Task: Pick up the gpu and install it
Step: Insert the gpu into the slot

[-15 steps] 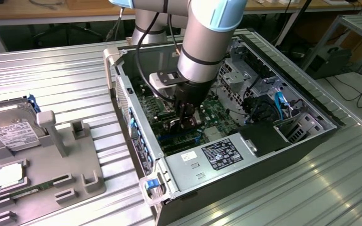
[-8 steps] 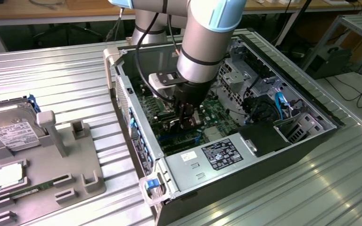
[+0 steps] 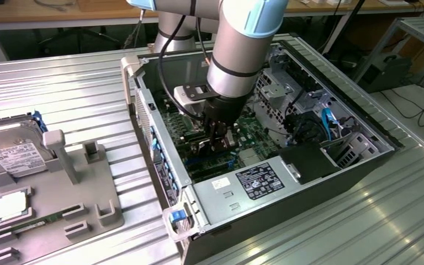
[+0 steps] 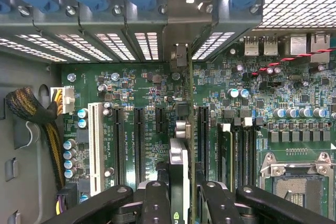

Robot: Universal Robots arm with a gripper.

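- Tray point(image 3: 86, 221) at exterior view's left: hard drive point(image 3: 9, 154) parked there, well apart from the work.
- Case point(image 3: 220, 204) lies open on its side; arm reaches down into it over the motherboard point(image 3: 253, 135).
- Gripper point(image 4: 179, 192) pinches the gpu point(image 4: 178, 166) edge-on between its fingers point(image 4: 156, 203).
- Gpu long axis runs parallel to the slots point(image 4: 139, 145), bracket end toward the rear vents point(image 4: 147, 43).
- Card appears to sit over a slot; seating depth unclear.
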